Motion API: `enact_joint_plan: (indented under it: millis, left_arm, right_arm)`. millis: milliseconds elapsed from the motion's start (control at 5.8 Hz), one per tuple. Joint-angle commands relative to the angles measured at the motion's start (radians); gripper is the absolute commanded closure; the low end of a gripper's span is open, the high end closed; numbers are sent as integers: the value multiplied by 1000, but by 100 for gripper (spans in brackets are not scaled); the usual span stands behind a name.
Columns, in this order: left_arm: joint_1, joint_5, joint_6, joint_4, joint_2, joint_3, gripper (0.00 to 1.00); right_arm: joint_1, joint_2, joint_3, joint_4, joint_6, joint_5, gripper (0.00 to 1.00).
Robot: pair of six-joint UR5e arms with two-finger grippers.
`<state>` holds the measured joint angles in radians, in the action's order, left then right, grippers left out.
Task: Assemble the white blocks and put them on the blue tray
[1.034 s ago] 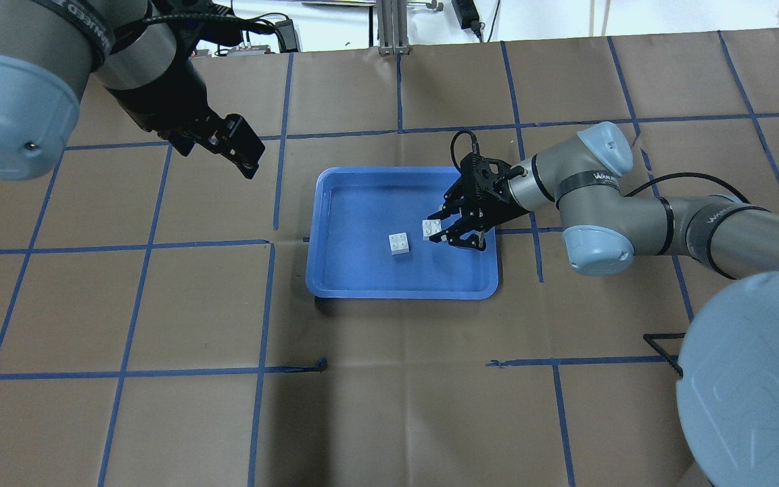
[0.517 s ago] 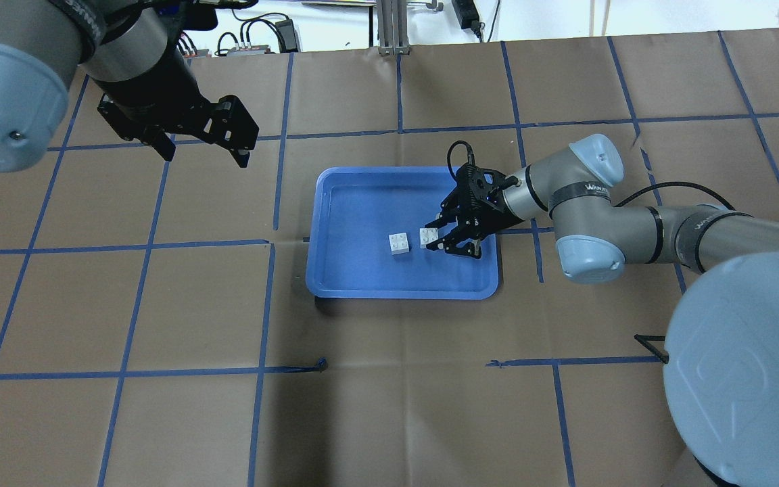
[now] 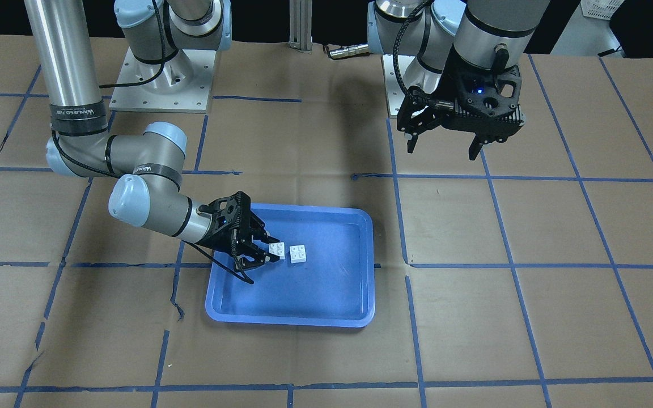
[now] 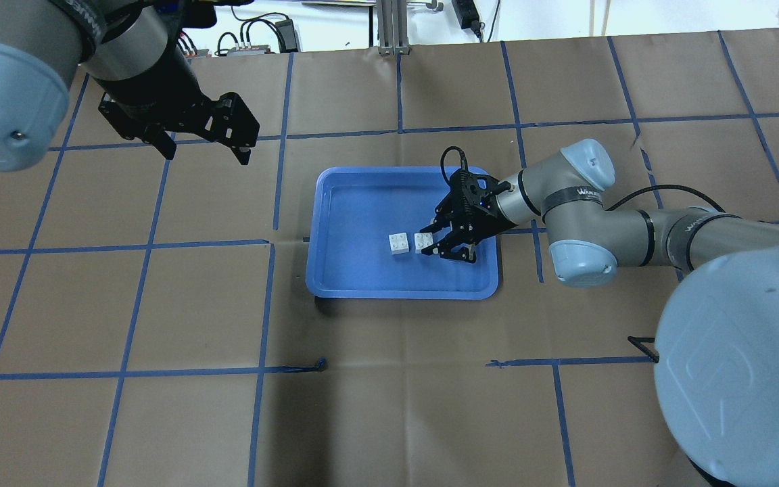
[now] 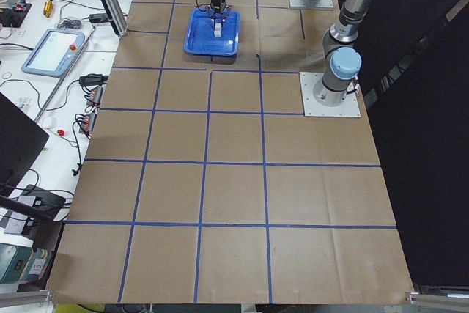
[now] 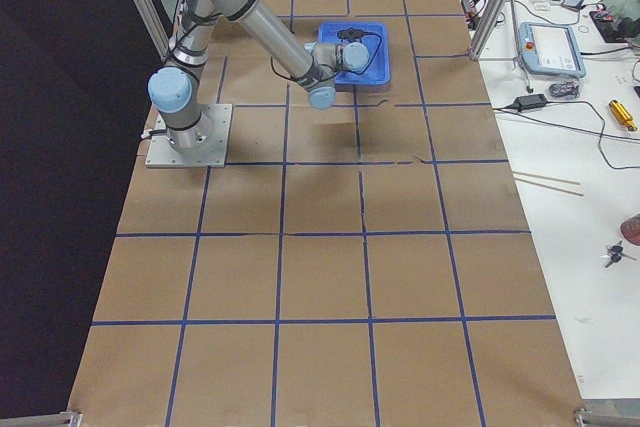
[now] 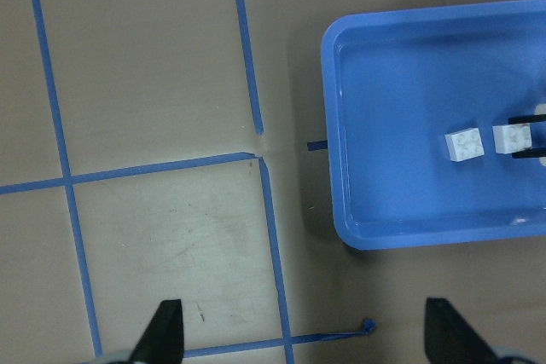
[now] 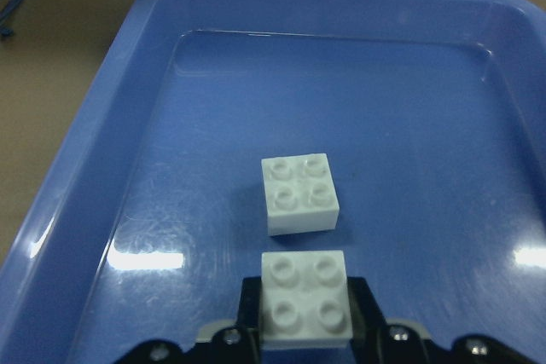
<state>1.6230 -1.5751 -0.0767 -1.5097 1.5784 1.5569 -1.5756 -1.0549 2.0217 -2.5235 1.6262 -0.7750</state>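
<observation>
White blocks (image 3: 276, 249), front view: both are inside the tray (image 3: 289, 323), studs up. The right gripper (image 3: 261, 256) clamps one of them.
Left gripper (image 3: 442, 152), front view: spread, empty, high over bare tabletop (image 3: 530, 255), well apart from the tray. From there it cannot brace anything.
Overhead view: the held block (image 4: 423, 242) is just beside the loose block (image 4: 399, 243), with a narrow gap between them. A sideways push at this height would likely shove the loose one across the tray instead of stacking.
Right wrist view: the loose block looks turned a little against the held one. If so, the studs could miss when pressed, and the unbraced block could tip or skid on the glossy floor.
Left wrist view: fingers (image 7: 166, 334) wide apart with nothing between them. The tray sits off at the frame's right edge.
Side views: the tray is too small to tell whether the held block is lifted clear. If it is lifted too little, it could catch the other's studs.
</observation>
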Motion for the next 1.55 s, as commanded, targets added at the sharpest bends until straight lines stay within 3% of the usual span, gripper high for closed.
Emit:
enact_joint_plan:
  millis: [0,1379]
  left_arm:
    - [0,1,0,0,0,-1,1]
    - [-6,7,-1,0,0,-1,1]
  right_arm:
    - [-7,3,0,-3,-11,0,90]
    - [-23,24,-1,-60,-65,0,90]
